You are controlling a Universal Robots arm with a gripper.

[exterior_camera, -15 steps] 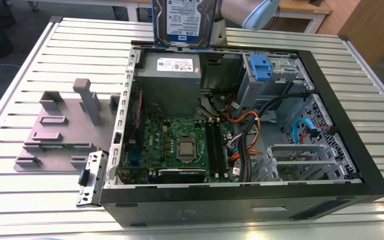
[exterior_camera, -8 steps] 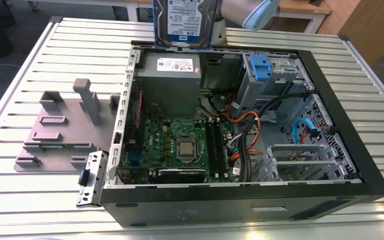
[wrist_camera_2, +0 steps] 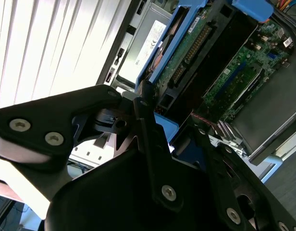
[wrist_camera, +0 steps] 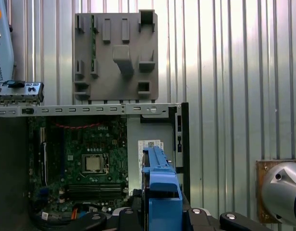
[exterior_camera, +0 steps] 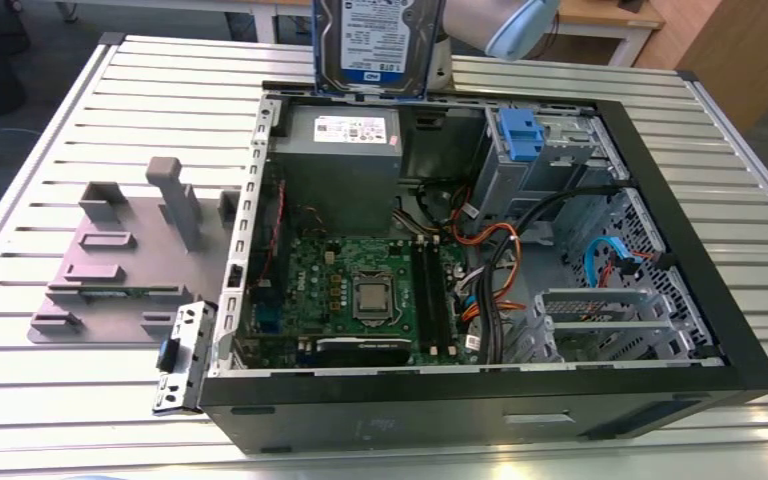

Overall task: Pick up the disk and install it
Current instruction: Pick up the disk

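Gripper (wrist_camera_2: 169, 126) clamped on the disk (exterior_camera: 376, 40) above the open computer case (exterior_camera: 424, 410), where any tilt could jam its rails

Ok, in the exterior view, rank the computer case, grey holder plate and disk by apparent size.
Largest: computer case
Then: grey holder plate
Smallest: disk, cut off at the picture's top edge, so less sure.

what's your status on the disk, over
Tool shut on disk. Disk held on end above open case, not installed. Loose cables inside near the bays.
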